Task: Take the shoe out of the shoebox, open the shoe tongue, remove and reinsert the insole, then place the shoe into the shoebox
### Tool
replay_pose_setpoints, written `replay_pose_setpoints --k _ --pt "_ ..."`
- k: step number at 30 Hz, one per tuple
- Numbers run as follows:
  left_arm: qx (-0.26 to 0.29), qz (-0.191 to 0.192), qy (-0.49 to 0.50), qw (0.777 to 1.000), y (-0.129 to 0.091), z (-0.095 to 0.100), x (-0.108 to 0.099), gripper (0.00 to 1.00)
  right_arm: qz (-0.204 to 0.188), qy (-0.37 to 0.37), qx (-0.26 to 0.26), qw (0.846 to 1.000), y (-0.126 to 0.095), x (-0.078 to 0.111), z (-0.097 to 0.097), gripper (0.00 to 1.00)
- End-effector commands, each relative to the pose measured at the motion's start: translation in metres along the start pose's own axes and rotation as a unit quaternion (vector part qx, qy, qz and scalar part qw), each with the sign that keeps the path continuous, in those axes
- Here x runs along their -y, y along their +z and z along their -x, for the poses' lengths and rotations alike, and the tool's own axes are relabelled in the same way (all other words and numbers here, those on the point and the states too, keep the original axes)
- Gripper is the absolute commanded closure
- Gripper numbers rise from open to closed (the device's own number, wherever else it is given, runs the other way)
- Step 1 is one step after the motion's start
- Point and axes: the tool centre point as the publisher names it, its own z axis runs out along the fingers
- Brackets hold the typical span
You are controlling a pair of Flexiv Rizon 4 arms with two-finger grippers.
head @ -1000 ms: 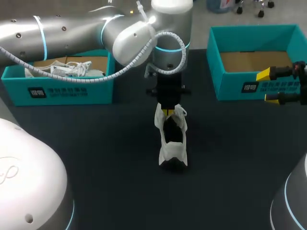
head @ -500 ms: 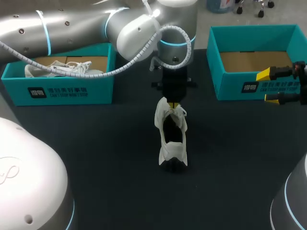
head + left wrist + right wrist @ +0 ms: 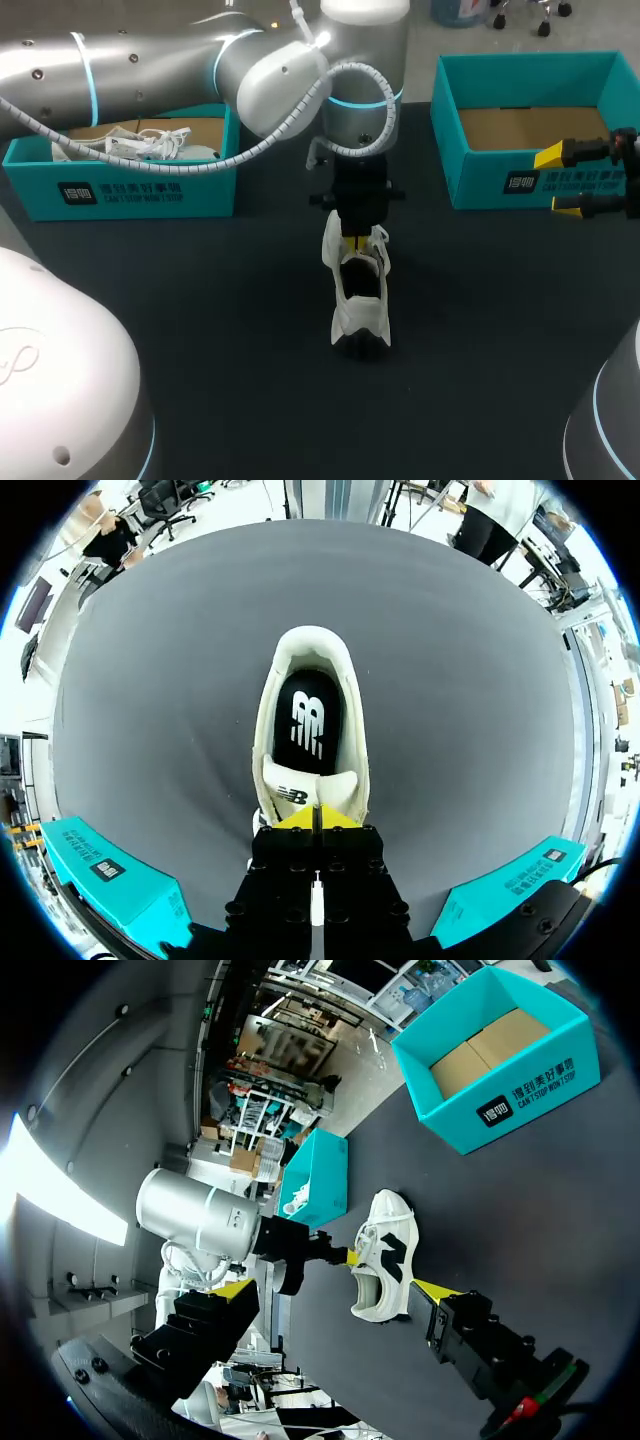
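1. Shoe (image 3: pixel 358 308) out on the dark table (image 3: pixel 220 300), resting on its sole about midway between the two teal boxes and touching neither. Its heel points to the near edge and its toe to the far one.
2. Over it comes the left arm from the left side, and the left gripper (image 3: pixel 318 818) is right down at the throat of the shoe.
3. Look at the left wrist view: the yellow tips are pressed together with only a hairline between them, right at the upper edge of the tongue (image 3: pixel 293 792). Whether any tongue fabric is caught between them, I cannot tell.
4. The tongue stands up at the front of the opening, and the black insole (image 3: pixel 308 720) lies flat inside, in plain sight ahead of the gripper.
5. Off at the right edge, the right gripper (image 3: pixel 557 182) hangs in front of the right shoebox (image 3: pixel 480 185), well apart from the shoe. Its fingers are spread wide with nothing between them.
6. That right shoebox shows a bare cardboard floor.
7. The left shoebox (image 3: pixel 150 190) has a second white shoe (image 3: pixel 140 145) lying in it, laces loose.
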Motion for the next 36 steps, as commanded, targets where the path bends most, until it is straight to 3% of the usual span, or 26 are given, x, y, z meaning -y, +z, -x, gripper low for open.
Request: replay_pose_setpoints --k 1,9,15,23,29,36 --pt "-0.001 0.013 -0.037 0.999 -0.002 -0.007 0.006 1.00 0.000 0.001 0.002 1.000 0.000 0.001 0.000 0.00" --pt "0.016 0.049 -0.167 0.985 -0.008 -0.001 0.008 1.00 0.000 0.001 0.002 1.000 0.000 0.001 0.000 0.00" --pt "0.053 0.041 -0.229 0.971 0.004 -0.001 0.009 1.00 0.000 0.001 0.002 1.000 0.000 0.001 0.000 0.00" --pt "0.060 0.045 -0.276 0.958 0.010 -0.005 0.021 1.00 0.000 0.001 0.002 1.000 0.000 0.001 0.000 0.00" --pt "0.091 0.047 -0.347 0.932 -0.009 -0.011 0.026 1.00 0.000 0.001 0.002 1.000 0.000 0.001 0.000 0.00" --pt "0.106 0.034 -0.347 0.931 -0.013 -0.012 0.027 1.00 0.000 0.001 0.002 1.000 0.000 0.001 0.000 0.00"
